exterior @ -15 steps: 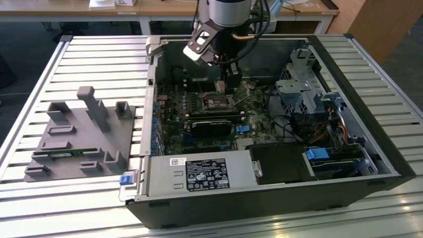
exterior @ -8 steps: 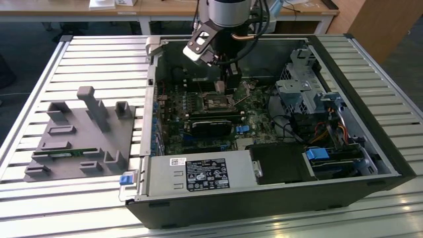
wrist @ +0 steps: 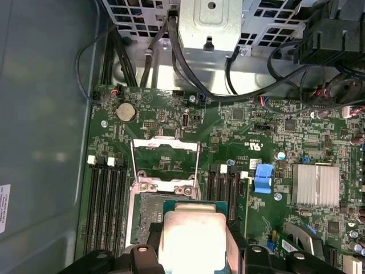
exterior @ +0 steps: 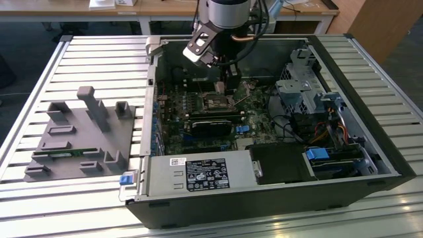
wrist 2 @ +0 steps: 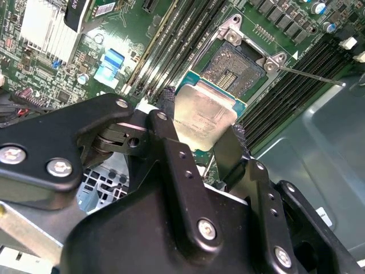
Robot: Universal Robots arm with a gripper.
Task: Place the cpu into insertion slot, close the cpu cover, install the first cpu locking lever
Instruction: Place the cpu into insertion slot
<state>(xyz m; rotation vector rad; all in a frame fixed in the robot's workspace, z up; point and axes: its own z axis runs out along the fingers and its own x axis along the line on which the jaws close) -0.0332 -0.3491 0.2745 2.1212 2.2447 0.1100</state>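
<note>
My gripper (wrist 2: 199, 123) is shut on the cpu (wrist 2: 203, 116), a pale silver square chip held by its edges between two black fingers (wrist 2: 167, 108). In both wrist views the chip hangs above the green board, partly over the insertion slot (wrist 2: 239, 61), whose dark centre lies bare. In the first wrist view the cpu (wrist: 193, 234) overlaps the near part of the insertion slot (wrist: 149, 210). The cpu cover (wrist: 165, 144), a thin silvery frame, stands swung open beyond the slot. A thin metal lever (wrist 2: 312, 75) sticks out beside it. In the exterior view the gripper (exterior: 229, 85) is inside the case, just above the slot (exterior: 215, 102).
Black memory slots (wrist: 108, 200) flank the socket on both sides. A ribbed silver heatsink (wrist: 315, 184) and a blue connector (wrist: 263, 178) sit nearby. Cables and a metal drive cage (wrist: 211, 23) lie beyond the board. A grey fixture tray (exterior: 79, 139) rests on the slatted table.
</note>
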